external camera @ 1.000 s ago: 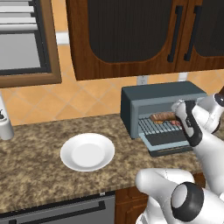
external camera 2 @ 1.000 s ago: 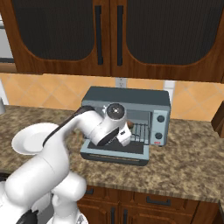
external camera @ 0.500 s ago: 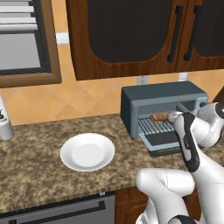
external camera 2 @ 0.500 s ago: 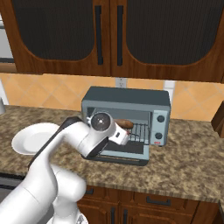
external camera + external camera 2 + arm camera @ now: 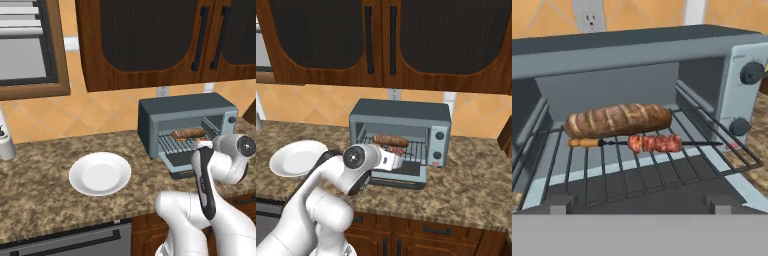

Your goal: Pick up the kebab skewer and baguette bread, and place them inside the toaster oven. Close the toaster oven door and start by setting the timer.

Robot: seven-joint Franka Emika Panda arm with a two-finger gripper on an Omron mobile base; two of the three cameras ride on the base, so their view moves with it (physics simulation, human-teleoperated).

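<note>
The gripper faces straight into the open toaster oven, its jaws spread wide apart with nothing between them; only the two dark fingertips show at the bottom of the hand view, one low at each side of the oven mouth; ahead of the jaws and between their lines lies the wire rack, pulled partly out toward them; on the rack the baguette bread rests crosswise, farther from the jaws, and the kebab skewer lies just in front of it, on the side nearer the jaws, parallel to the loaf and touching or nearly touching its front edge; the skewer's orange tip points to the left of the jaws, its meat chunks sit a little right of centre; two round knobs stand on the oven's panel, off to the right of the jaws; the toaster oven door hangs folded down flat below the rack, under the hand in the right base view; a white plate sits on the granite counter, well apart from the jaws and off to their left.
</note>
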